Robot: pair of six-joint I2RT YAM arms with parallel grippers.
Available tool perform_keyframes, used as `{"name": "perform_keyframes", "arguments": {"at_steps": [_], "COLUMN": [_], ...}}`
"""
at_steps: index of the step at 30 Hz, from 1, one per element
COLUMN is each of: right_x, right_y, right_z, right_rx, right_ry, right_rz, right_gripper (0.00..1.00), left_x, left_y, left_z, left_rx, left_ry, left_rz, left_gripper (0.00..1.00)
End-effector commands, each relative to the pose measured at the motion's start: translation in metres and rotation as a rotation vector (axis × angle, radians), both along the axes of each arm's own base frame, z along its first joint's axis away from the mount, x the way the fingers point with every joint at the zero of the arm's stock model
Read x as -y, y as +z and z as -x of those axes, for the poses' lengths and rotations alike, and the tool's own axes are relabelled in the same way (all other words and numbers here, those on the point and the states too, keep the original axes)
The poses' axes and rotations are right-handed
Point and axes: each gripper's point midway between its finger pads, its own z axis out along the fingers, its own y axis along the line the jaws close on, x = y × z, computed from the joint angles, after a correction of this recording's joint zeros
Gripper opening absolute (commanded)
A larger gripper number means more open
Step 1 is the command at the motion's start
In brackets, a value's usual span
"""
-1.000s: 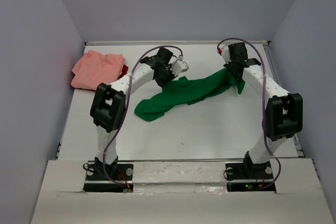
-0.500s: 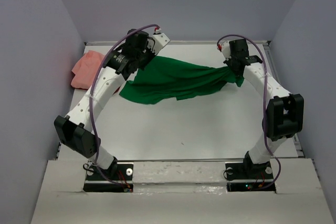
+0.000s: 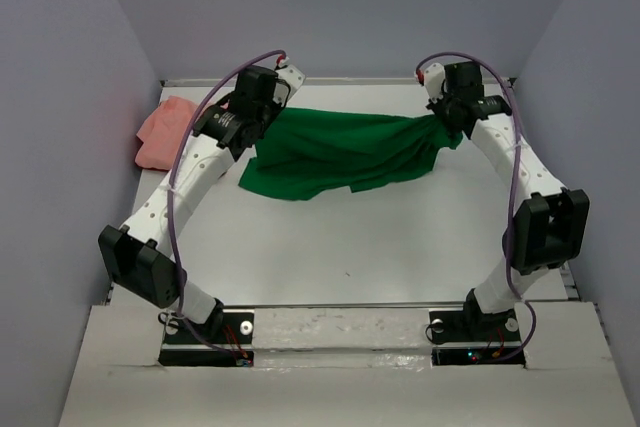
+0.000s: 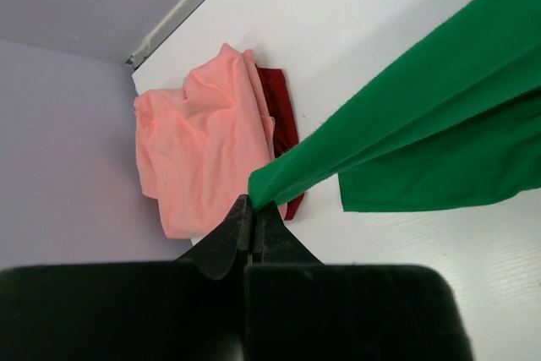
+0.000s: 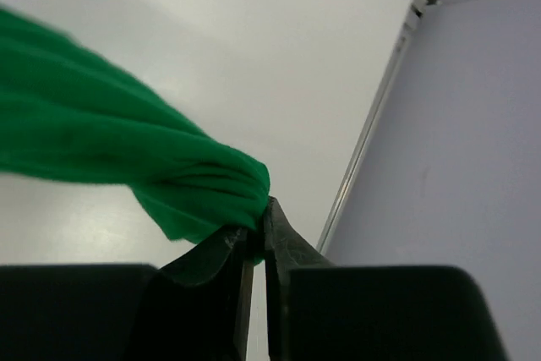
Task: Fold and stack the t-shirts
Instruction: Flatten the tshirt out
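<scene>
— Where is the green shirt (image 3: 340,152) to be found?

— It is stretched in the air across the far half of the table (image 3: 400,247), between the two arms. Its lower edge hangs in loose folds. Whether that edge touches the table cannot be told from above.

— How is it held?

— One end is pinched in the left gripper (image 4: 251,207), whose fingers are closed together on a thin edge of the cloth. The other end is gathered into the right gripper (image 5: 257,227), which is clamped on a thick wad of it.

— Which step is judged to be in hand?

— The shirt is being spread flat before any fold is made. This is done well if the two ends are drawn apart evenly, so that the bunched right end is opened out. Both ends should be lowered together at one height. The hanging edge is best laid down first, then the cloth is dragged lightly toward the near side so that wrinkles are pulled out. Too hard a pull is to be avoided, since the thin left pinch could be lost.

— And the rest?

— The pink shirt (image 4: 199,150) lies loosely folded in the far left corner, over a bit of dark red cloth (image 4: 286,112), near the left gripper. The green shirt should be set down clear of both. The pink shirt is seen folded and stacked on the dark red cloth, so the task is judged to be well under way.
</scene>
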Motion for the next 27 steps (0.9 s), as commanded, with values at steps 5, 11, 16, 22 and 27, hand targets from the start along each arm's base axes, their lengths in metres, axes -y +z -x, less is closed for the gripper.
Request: {"name": "perform_keyframes", "arguments": {"at_steps": [5, 11, 16, 22, 27], "right_x": [-0.043, -0.043, -0.073, -0.106, -0.105], "right_y": [-0.063, -0.02, -0.025, -0.063, -0.108], "right_z": [0.116, 0.128, 0.146, 0.171, 0.18], "right_rx": [-0.423, -0.3, -0.423, -0.686, -0.832], "right_ry": [0.248, 0.24, 0.284, 0.325, 0.28], "right_rz": [-0.23, -0.259, -0.425, -0.61, -0.619], "right_gripper": [0.99, 1.0, 0.72, 0.59, 0.59], "left_x": [-0.022, -0.02, -0.013, -0.011, -0.012], "left_y": [0.028, 0.019, 0.008, -0.006, -0.011], "left_z": [0.013, 0.015, 0.015, 0.017, 0.02], "left_rx": [0.095, 0.072, 0.043, 0.021, 0.019], "left_ry": [0.069, 0.055, 0.032, 0.029, 0.028], "left_rz": [0.018, 0.019, 0.032, 0.047, 0.055], "left_gripper": [0.0, 0.0, 0.0, 0.0, 0.0]}}
